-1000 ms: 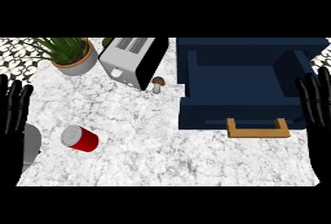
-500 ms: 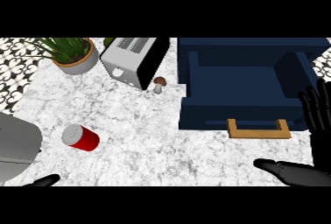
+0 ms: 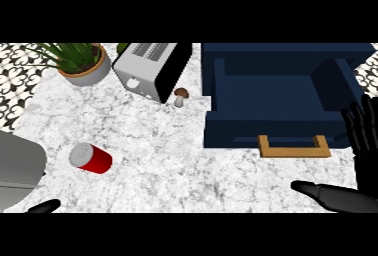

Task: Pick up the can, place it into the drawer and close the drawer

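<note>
The can (image 3: pixel 90 158) is red with a silver top and stands upright on the marble counter at the lower left. An open navy drawer (image 3: pixel 235 136) fills the upper right, its wooden handle (image 3: pixel 293 147) pointing toward me. My right hand (image 3: pixel 344 197) is at the lower right edge, beside the drawer's front, with fingers (image 3: pixel 362 127) straight up and the thumb reaching left; it holds nothing. A grey object stands at the left edge, close to the can. Only a black tip of my left hand (image 3: pixel 44 206) shows at the bottom.
A silver and black toaster (image 3: pixel 151 70) stands at the back centre, with a small brown mushroom (image 3: pixel 180 96) beside it near the drawer's left wall. A potted plant (image 3: pixel 81 64) sits at the back left. Patterned floor shows past the counter's left edge.
A second ago both hands stood at the side edges, fingers up. The left hand has since dropped mostly out of view at the lower left, and the right thumb has come in at the lower right.
</note>
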Controlling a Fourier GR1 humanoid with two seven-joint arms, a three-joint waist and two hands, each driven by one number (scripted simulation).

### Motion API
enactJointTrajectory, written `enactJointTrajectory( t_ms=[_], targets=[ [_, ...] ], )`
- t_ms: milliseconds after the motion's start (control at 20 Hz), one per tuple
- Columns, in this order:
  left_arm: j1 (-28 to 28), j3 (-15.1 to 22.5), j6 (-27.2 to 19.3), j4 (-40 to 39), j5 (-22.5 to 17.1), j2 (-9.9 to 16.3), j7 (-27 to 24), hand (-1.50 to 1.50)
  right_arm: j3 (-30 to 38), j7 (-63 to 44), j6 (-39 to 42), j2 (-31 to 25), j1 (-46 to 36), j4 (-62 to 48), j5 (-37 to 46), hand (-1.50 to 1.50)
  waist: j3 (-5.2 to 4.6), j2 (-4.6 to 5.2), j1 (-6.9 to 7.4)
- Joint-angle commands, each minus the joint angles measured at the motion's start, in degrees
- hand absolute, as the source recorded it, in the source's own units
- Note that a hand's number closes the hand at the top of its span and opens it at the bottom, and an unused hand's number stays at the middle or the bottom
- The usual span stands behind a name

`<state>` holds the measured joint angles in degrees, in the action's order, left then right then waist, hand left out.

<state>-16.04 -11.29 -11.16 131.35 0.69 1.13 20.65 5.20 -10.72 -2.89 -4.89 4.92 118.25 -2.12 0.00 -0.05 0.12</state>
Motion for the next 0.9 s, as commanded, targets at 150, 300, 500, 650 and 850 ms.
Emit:
enactJointTrajectory(
  t_ms=[150, 300, 500, 650, 850],
  targets=[
    [3.39, 4.16, -2.84, -4.71, 5.45, -1.09, 2.26, -1.50, 2.89, 2.42, 3.82, -0.76, 5.16, 3.04, -3.45, -1.50, 0.01, 0.00, -0.42],
    [4.44, 5.28, -4.27, -11.25, 4.06, -1.11, -3.10, -1.50, 1.43, -0.04, 1.93, 0.07, 1.86, 1.88, -0.87, -1.50, -0.01, 0.02, -0.22],
    [-1.85, 6.29, -4.54, -14.28, 3.06, -1.12, -9.16, -1.50, 7.54, 3.98, 6.44, -2.19, 7.65, 4.24, -6.88, -1.50, 0.00, -0.04, -0.30],
    [1.50, 8.38, -7.42, -21.78, 2.79, -1.12, -12.78, -1.50, 2.86, 3.02, 4.07, 0.45, 6.10, 4.21, -1.06, -1.50, -0.01, 0.01, -0.22],
    [-0.63, 12.88, -12.78, -26.70, 3.16, -1.12, -19.08, -1.50, 7.10, -2.34, 5.27, -2.65, 2.60, 5.58, -6.15, -1.50, -0.02, 0.00, -0.19]
  ],
)
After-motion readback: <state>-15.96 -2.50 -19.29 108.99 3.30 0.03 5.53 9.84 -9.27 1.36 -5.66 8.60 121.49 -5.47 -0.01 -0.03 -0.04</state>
